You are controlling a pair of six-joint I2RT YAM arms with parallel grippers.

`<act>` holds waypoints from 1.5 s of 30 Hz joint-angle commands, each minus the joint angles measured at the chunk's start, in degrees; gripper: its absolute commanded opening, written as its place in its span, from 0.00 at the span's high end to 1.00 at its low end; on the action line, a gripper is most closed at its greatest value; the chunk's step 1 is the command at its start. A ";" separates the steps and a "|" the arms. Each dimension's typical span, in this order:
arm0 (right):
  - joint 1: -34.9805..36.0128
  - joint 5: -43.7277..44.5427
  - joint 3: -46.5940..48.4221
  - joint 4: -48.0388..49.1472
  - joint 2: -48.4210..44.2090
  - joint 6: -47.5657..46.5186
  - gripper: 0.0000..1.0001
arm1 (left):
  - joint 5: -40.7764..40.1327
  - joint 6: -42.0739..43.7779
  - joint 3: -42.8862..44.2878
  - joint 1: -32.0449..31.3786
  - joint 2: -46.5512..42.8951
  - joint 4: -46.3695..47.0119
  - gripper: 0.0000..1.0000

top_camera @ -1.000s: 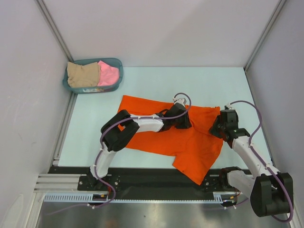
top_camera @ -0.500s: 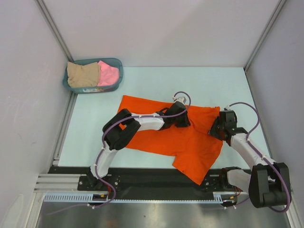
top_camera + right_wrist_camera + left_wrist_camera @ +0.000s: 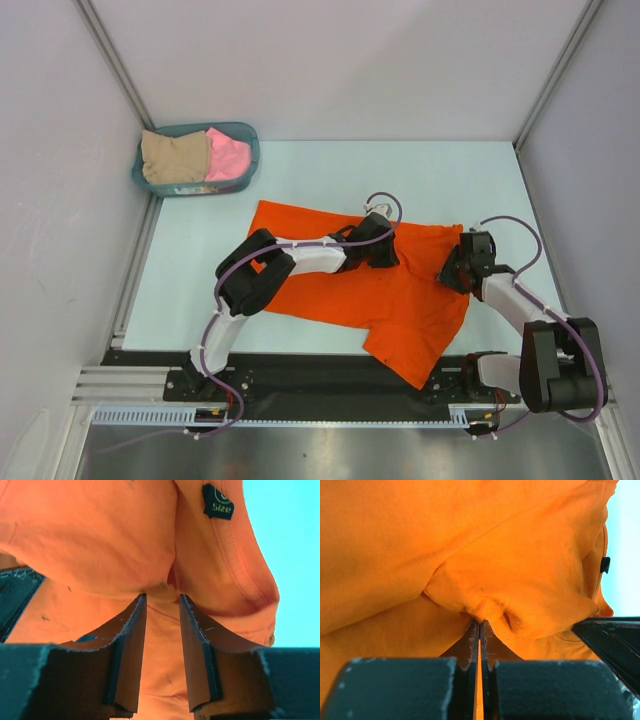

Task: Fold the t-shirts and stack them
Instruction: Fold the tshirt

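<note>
The orange t-shirt (image 3: 400, 310) lies spread and partly rumpled across the middle of the table. My left gripper (image 3: 388, 258) reaches over its far middle part. In the left wrist view this gripper (image 3: 480, 623) is shut on a small pinched fold of the orange cloth (image 3: 520, 580). My right gripper (image 3: 447, 275) rests on the shirt's right edge. In the right wrist view it (image 3: 162, 597) is open, its tips against a fold of orange cloth (image 3: 100, 540) near the neck label (image 3: 218, 502). The beige t-shirt (image 3: 175, 157) and the pink t-shirt (image 3: 230, 155) lie bunched in the basket.
The teal basket (image 3: 251, 150) stands at the table's far left corner. Enclosure walls close in the left, right and back. A black rail (image 3: 330, 375) runs along the near edge by the arm bases. Bare table (image 3: 290, 555) shows right of the shirt.
My right arm has drawn its elbow in and its gripper has shifted slightly left on the shirt's edge. My left gripper has crept a little left and closed on the cloth.
</note>
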 commanded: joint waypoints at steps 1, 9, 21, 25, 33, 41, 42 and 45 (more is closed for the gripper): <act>-0.34 -0.62 -0.20 3.73 2.00 0.87 0.63 | 0.18 1.62 1.72 0.24 -2.40 -2.04 1.00; -1.04 -1.41 0.59 3.91 2.36 0.26 0.68 | 0.88 2.23 1.90 0.24 -3.54 -2.65 1.00; -0.52 -1.14 2.79 -4.53 -6.60 -0.45 1.00 | 2.81 4.52 3.66 0.33 -6.53 -9.42 1.00; -1.04 -0.53 2.00 -3.13 -5.03 -0.97 0.85 | 4.48 4.43 5.41 0.42 -4.78 -10.04 1.00; -2.98 -4.22 2.88 1.44 2.35 -1.50 0.68 | 5.10 3.82 5.85 0.42 -3.98 -9.51 1.00; -3.33 -4.31 4.37 3.99 6.57 -2.20 0.65 | 5.27 3.47 5.77 0.42 -3.54 -8.81 1.00; -3.33 -4.57 4.37 4.69 6.75 -2.29 0.65 | 5.36 3.38 5.59 0.42 -3.37 -8.72 1.00; -3.41 -4.75 4.37 5.31 7.89 -2.12 0.67 | 5.71 3.20 5.59 0.42 -3.02 -8.46 1.00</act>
